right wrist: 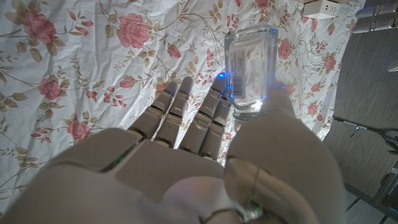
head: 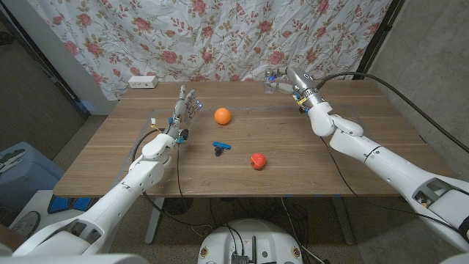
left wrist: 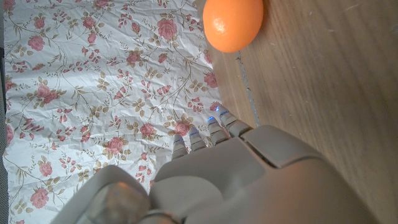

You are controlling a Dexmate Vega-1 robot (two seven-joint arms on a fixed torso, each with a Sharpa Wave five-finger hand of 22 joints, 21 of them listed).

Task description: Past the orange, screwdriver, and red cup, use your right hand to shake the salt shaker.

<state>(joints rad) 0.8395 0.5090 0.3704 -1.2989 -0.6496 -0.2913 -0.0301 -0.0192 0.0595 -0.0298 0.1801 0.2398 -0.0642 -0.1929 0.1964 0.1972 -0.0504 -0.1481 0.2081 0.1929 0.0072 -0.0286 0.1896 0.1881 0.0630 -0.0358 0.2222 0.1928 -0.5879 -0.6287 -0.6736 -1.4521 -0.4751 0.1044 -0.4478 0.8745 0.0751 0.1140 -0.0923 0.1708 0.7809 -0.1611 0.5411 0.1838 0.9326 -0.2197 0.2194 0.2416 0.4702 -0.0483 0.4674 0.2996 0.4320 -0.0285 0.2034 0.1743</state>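
My right hand [head: 291, 79] is out over the table's far edge, past the other objects. It grips a clear glass salt shaker [head: 272, 82]. In the right wrist view the shaker [right wrist: 251, 65] sits between the thumb and fingers [right wrist: 199, 118] against the floral curtain. An orange [head: 222, 115] lies mid-table, with a blue-handled screwdriver [head: 221, 147] nearer me and a red cup [head: 257, 160] to its right. My left hand [head: 182, 111] stands open on the left side, fingers pointing forward. From the left wrist view the orange [left wrist: 233, 22] lies beyond the left hand [left wrist: 242, 180].
A floral curtain [head: 220, 37] hangs behind the wooden table [head: 315, 169]. A white power strip [head: 143, 81] lies at the far left corner. Black cables trail along both arms.
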